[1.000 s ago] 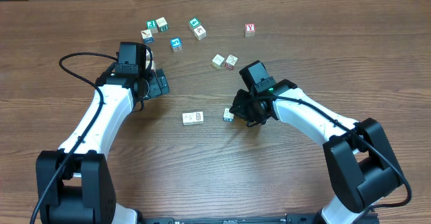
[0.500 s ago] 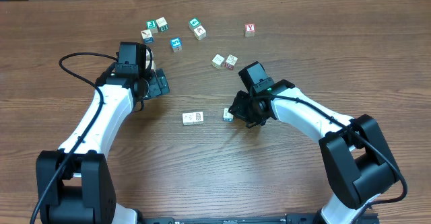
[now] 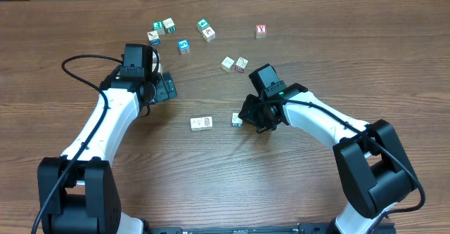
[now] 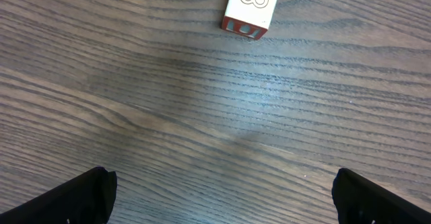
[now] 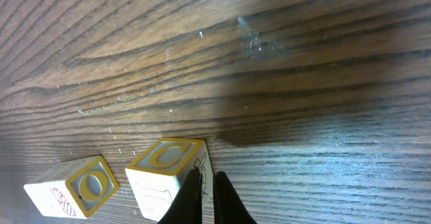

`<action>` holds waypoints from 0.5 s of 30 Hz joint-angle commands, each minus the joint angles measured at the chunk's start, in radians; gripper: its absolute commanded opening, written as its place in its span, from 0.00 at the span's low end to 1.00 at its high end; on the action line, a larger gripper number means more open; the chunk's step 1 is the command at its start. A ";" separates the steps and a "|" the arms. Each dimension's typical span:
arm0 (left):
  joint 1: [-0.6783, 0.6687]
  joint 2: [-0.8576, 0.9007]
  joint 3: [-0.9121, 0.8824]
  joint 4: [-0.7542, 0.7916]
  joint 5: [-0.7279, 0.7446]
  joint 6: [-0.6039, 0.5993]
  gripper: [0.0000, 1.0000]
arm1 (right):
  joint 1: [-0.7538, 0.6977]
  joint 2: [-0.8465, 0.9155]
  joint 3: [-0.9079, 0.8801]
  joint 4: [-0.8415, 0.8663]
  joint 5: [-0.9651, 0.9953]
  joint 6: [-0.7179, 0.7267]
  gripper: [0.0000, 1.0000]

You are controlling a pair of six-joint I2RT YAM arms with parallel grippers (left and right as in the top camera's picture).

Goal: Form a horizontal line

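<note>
Two touching white cubes [image 3: 201, 124] form a short row at the table's middle. The end cube, with a yellow O, shows in the right wrist view [image 5: 74, 187]. A white cube with a yellow C [image 5: 168, 173] lies just right of the row, apart from it, and shows overhead [image 3: 238, 119]. My right gripper [image 5: 207, 183] is shut and empty, its tips against the C cube's right side; it shows overhead [image 3: 247, 117]. The red Y cube [image 3: 261, 31] stands alone at the back right. My left gripper [image 4: 232, 204] is open and empty over bare wood, overhead [image 3: 169, 88].
Loose cubes with teal and blue faces [image 3: 169, 31] lie scattered at the back left, two more [image 3: 205, 29] behind the middle. A pair of cubes [image 3: 234, 64] sits beyond my right gripper; one with a red-edged face shows overhead.
My right gripper has moved slightly left, and the C cube has slid a little left with it, toward the two-cube row. The left arm has not moved.
</note>
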 commanded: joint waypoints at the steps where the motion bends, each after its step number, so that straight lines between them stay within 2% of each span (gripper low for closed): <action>1: 0.000 -0.018 0.011 0.000 -0.012 0.010 1.00 | 0.000 0.007 -0.005 0.009 -0.011 -0.012 0.04; 15: 0.000 -0.018 0.011 0.000 -0.012 0.010 1.00 | 0.000 0.007 -0.005 0.035 -0.014 -0.003 0.04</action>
